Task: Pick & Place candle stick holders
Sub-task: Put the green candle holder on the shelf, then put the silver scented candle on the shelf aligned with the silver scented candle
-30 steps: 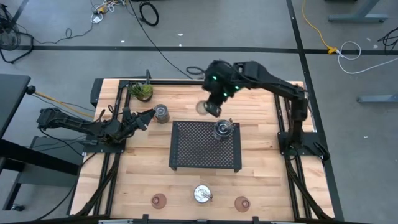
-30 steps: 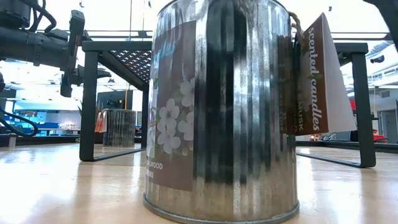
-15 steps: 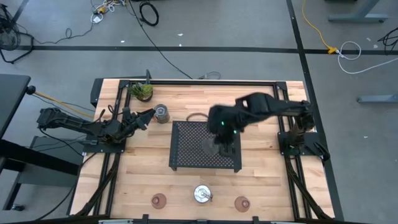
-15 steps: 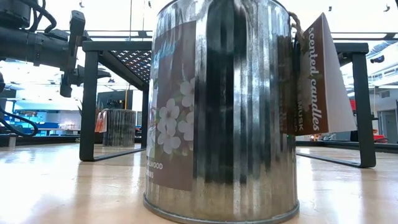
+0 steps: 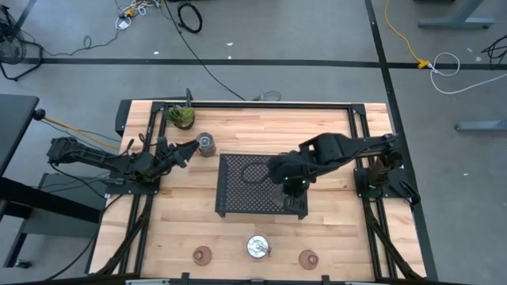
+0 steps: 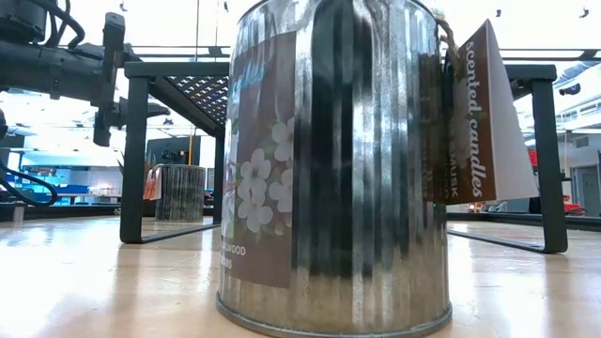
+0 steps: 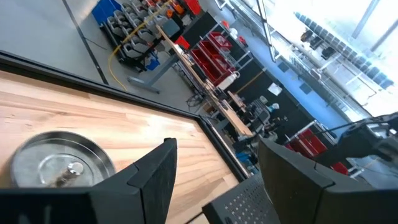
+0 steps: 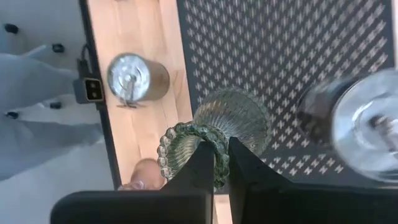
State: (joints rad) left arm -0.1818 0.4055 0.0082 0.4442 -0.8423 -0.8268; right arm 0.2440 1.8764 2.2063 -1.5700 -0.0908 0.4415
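My right gripper (image 5: 287,188) hangs over the black mesh tray (image 5: 242,198) near its near right corner. It is shut on the olive-green glass holder (image 8: 233,115). A silver cup (image 8: 367,130) stands on the tray beside it; my arm hides it in the high view. My left gripper (image 5: 186,150) is open at the table's left, just short of a second silver cup (image 5: 206,144), which also shows in the left wrist view (image 7: 56,165). A third silver cup (image 5: 256,247) and two reddish-brown glass holders (image 5: 203,255) (image 5: 307,257) stand along the near edge. My right gripper pinches the green holder's beaded rim (image 8: 219,157) between its two fingers, one finger (image 8: 202,165) over the opening and the other (image 8: 242,168) outside. The fingers come from above, pointing down. The holder hangs upright over the mesh; whether its foot touches the tray I cannot tell.
A small leafy plant (image 5: 181,116) stands at the far left corner. In the low view the near silver cup (image 6: 329,160) with its paper tag fills the middle, and the tray's legs (image 6: 131,160) stand behind it. Bare wood lies left and right of the tray.
My right gripper has carried the green glass holder from beyond the tray's far edge toward the near edge, over the tray, and has come down over its near right part. It has stayed shut on the holder. My left arm has kept still.
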